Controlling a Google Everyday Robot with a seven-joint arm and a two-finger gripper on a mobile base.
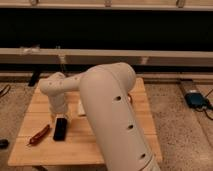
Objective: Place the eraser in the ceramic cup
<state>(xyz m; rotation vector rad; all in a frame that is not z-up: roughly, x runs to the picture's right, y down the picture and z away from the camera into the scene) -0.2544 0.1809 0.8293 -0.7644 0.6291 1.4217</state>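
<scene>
The eraser [61, 129], a flat black block, lies on the wooden table [100, 145] at the front left. My gripper [57, 116] hangs from the white wrist directly above the eraser's far end, very close to it. The ceramic cup is not in view; my bulky white arm [107, 110] covers the middle and right of the table.
A red-brown stick [39, 135] lies left of the eraser near the table's front left corner. A pale white block [81, 108] lies just right of the gripper. A sliver of red-brown plate rim [131, 100] shows beside the arm. A blue object [196, 99] sits on the floor at right.
</scene>
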